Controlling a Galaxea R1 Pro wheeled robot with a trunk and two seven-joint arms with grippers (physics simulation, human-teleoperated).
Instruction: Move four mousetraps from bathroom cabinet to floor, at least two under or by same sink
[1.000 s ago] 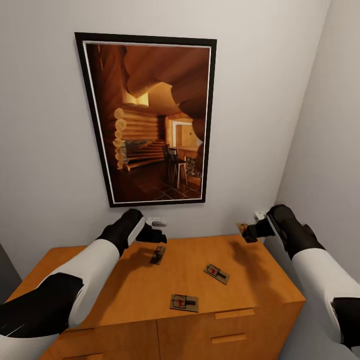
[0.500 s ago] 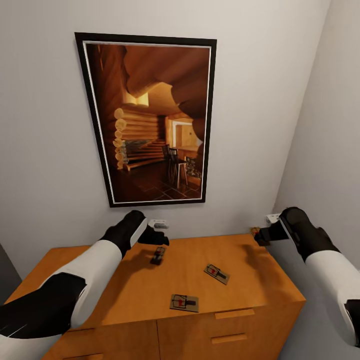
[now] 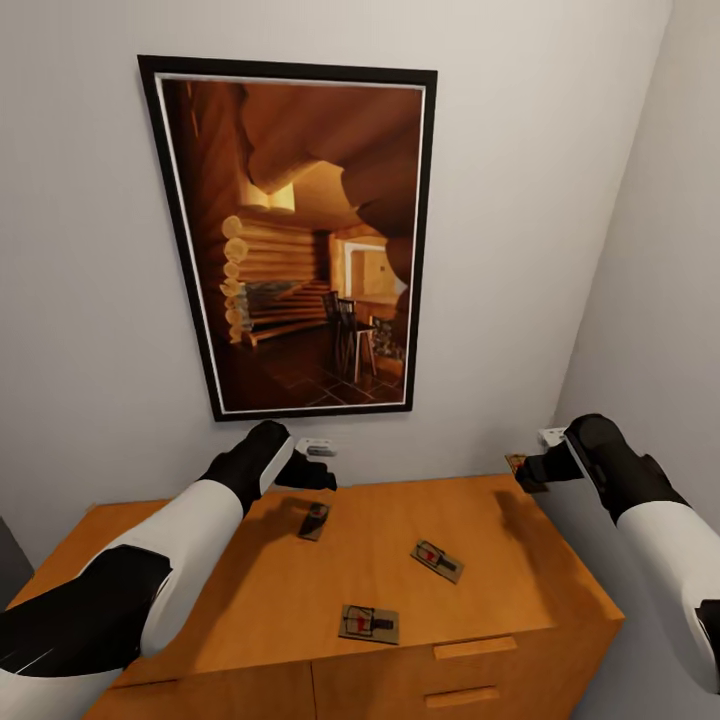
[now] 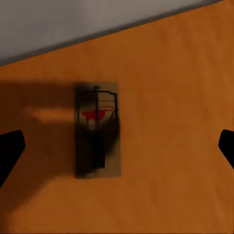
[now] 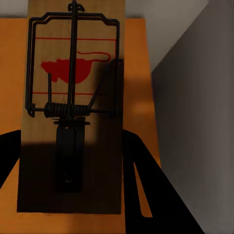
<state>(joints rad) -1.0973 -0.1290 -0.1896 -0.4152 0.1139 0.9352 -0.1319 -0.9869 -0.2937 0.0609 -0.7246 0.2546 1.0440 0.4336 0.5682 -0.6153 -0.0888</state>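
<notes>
Three mousetraps lie on the flat top of the orange-brown cabinet (image 3: 250, 600): one at the back (image 3: 314, 521), one in the middle (image 3: 436, 560), one near the front edge (image 3: 369, 623). My left gripper (image 3: 310, 476) hovers just above the back mousetrap (image 4: 97, 129), open, with its fingers (image 4: 9, 151) wide on either side. My right gripper (image 3: 530, 470) is shut on a fourth mousetrap (image 5: 73, 92), held in the air at the cabinet's back right corner. The tan board, wire spring and red mark show between its fingers (image 5: 146, 185). The held mousetrap (image 3: 519, 464) also appears small in the head view.
A large black-framed picture (image 3: 300, 240) hangs on the wall behind the cabinet. The right wall (image 3: 660, 300) stands close to the cabinet's right side and to my right arm. Drawer fronts with slim handles (image 3: 470, 648) face me.
My right gripper has carried its held mousetrap slightly right, at the cabinet's back right corner. The left arm has hardly moved. The head view has shifted slightly.
</notes>
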